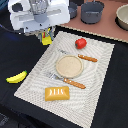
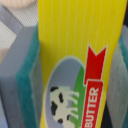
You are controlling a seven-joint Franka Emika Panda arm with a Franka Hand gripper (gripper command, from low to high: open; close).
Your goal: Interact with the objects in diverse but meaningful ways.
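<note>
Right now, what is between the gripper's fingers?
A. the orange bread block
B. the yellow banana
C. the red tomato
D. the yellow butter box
D: in the wrist view the yellow butter box fills the space between the two padded fingers, with BUTTER on its label.

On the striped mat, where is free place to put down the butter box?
Bare mat lies between the tomato and the mat's edge on the exterior view's right, and beyond the bread block toward that side. The middle is crowded: plate, knife, fork. The fingers hold the butter box.
</note>
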